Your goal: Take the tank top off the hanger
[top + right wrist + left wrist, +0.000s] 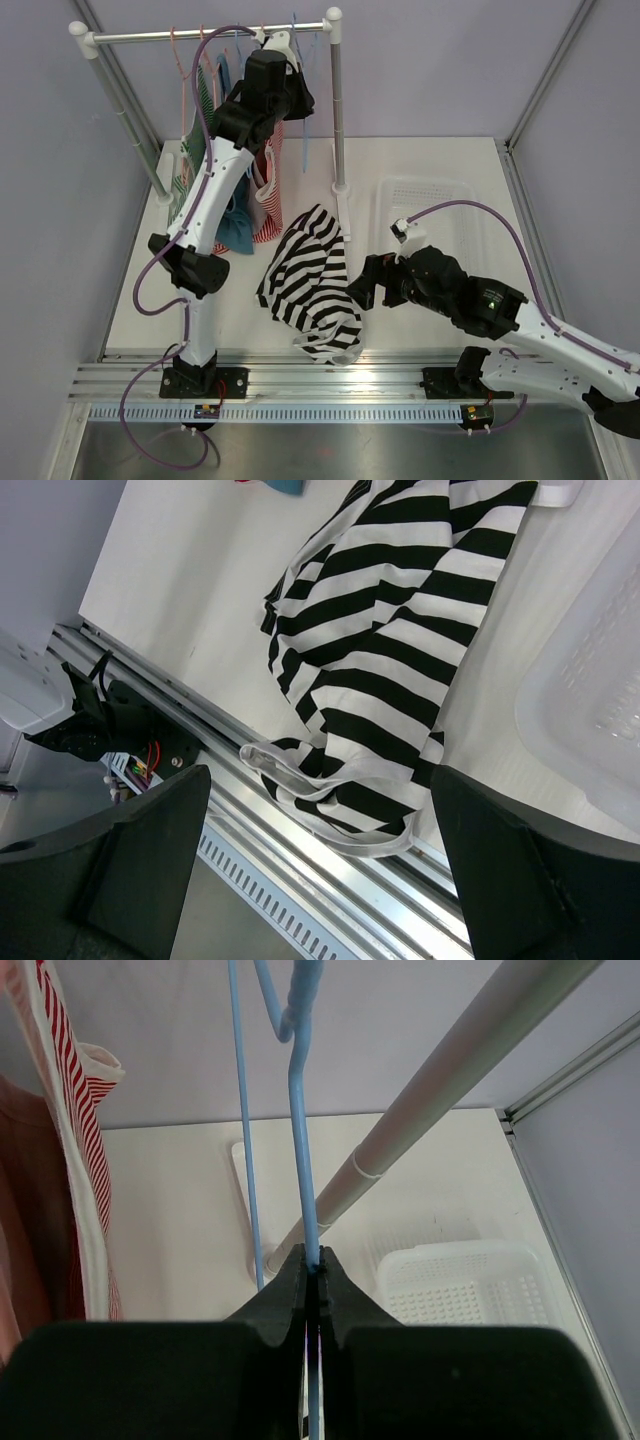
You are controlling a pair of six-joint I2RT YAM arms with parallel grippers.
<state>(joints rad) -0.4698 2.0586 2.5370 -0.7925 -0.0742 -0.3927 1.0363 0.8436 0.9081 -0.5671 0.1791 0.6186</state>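
My left pincer (pixel 312 1270) clamps the hanger (pixel 298 1160) below the rail (pixel 210 35), steadying it. My right pincer (pixel 362 290) gapes beside the top (pixel 310 280), which seems already free.

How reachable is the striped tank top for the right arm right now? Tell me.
Probably reachable. The right claw is open and sits just beside the black-and-white striped tank top, which lies on the table with nothing between them.

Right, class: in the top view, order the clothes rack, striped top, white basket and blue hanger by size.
Clothes rack
then striped top and white basket, too alike to split, the basket partly hidden
blue hanger smallest
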